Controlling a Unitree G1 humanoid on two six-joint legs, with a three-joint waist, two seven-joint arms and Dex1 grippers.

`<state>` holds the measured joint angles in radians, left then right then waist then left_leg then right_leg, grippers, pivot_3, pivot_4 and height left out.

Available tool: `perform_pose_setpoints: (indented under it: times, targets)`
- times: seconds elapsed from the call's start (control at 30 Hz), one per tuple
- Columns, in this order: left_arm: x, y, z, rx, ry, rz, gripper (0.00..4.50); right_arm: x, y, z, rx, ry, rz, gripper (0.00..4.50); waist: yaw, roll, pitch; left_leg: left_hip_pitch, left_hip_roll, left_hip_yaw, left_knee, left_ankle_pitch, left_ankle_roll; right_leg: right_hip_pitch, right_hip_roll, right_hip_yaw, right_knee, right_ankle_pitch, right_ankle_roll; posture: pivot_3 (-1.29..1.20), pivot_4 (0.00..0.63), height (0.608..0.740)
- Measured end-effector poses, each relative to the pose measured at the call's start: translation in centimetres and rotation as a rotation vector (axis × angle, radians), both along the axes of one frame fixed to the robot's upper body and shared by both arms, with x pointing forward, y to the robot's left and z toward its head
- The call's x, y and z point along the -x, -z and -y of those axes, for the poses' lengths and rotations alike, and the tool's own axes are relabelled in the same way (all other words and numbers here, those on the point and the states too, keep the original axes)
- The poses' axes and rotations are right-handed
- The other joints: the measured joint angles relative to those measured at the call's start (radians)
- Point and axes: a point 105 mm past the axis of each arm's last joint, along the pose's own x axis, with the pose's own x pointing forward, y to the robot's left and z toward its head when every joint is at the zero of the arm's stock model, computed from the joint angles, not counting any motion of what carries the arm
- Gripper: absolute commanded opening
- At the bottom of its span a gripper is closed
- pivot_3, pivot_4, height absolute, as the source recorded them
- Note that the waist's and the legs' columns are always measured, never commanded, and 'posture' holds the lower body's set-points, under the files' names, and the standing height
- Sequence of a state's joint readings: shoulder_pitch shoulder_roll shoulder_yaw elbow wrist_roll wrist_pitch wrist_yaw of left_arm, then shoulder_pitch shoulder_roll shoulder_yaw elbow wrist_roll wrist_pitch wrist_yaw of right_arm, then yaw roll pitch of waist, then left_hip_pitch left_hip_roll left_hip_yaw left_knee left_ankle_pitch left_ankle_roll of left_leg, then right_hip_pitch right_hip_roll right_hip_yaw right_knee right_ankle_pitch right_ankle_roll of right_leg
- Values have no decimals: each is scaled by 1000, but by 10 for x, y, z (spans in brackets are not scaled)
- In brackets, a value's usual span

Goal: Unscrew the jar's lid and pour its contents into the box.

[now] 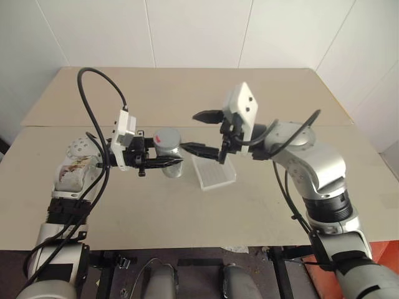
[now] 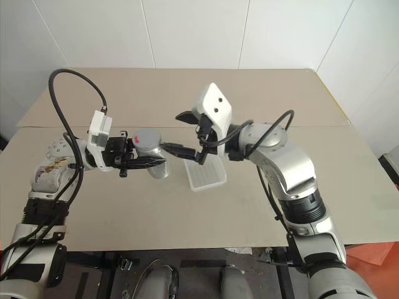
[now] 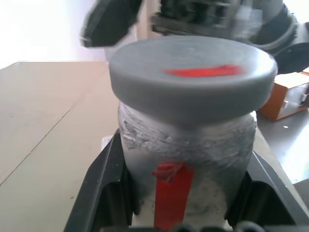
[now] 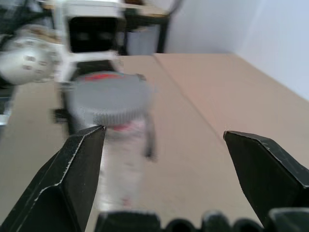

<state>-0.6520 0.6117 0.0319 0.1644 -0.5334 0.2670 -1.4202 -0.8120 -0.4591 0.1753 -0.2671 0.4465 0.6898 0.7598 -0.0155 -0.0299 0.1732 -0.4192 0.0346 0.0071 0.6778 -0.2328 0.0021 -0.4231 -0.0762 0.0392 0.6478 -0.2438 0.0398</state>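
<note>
One jar [image 1: 169, 156] clamped in left tool [image 1: 167, 161], lid [image 1: 166, 136] on.

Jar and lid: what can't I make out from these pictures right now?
- Contents: the jar wall is frosted in the left wrist view, and the left gripper covers it in the eye views.
- Whether the lid is loosened: the seam gives no sign.
- Inside the box: too small, partly behind the right gripper.

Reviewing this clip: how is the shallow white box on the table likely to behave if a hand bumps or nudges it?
The box looks thin, translucent and shallow, so it is probably very light and would likely slide on the smooth table at a slight nudge. It sits flat and low, so tipping seems unlikely. Its thin walls may flex if squeezed.
</note>
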Motion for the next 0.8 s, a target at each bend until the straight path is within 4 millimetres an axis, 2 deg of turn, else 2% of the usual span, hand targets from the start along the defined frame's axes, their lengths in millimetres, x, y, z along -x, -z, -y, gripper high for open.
perform_pose_setpoints:
  times: [0.23, 0.33, 0.53, 0.8]
  targets:
    - [3, 1, 2, 3, 13, 3, 1932, 8, 5, 9, 33, -11, 9, 4468, 0, 0, 0, 0, 0, 0, 0, 0, 0, 0, 0, 0, 0, 0, 0, 0, 150, 740]
    - [3, 2, 1, 4, 11, -3, 1932, 18, 8, 9, 49, -62, 3, 4468, 0, 0, 0, 0, 0, 0, 0, 0, 0, 0, 0, 0, 0, 0, 0, 0, 150, 740]
    - [2, 3, 4, 13, 10, -5, 1932, 35, 6, -4, 11, -160, -16, 4468, -2, 0, 0, 0, 0, 0, 0, 0, 0, 0, 0, 0, 0, 0, 0, 0, 150, 740]
    - [1, 4, 10, 18, 20, -6, 1932, 34, -7, -30, -14, -177, -6, 4468, -1, 0, 0, 0, 0, 0, 0, 0, 0, 0, 0, 0, 0, 0, 0, 0, 150, 740]
